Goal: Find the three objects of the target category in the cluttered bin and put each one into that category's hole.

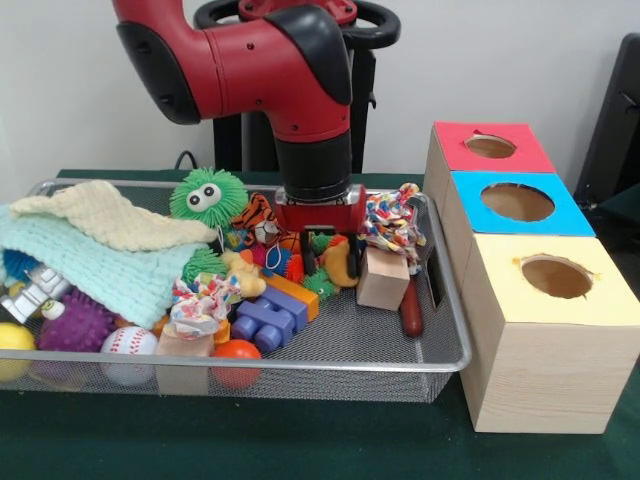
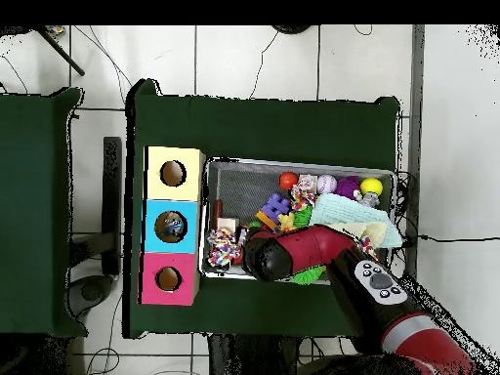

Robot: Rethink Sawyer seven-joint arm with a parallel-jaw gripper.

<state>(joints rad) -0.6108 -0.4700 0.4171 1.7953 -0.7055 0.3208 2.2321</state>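
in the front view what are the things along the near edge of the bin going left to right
Yellow ball → purple spiky ball → baseball → orange ball → purple block → red-handled stick.

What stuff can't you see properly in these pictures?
- The gripper: in the front view its tips sink among the toys; in the overhead view the arm covers it, so open or shut is unclear.
- What lies under the blankets in the front view.
- The inside of the red hole and yellow hole: too dark overhead.
- The yellow ball: cut off by the front view's left edge.
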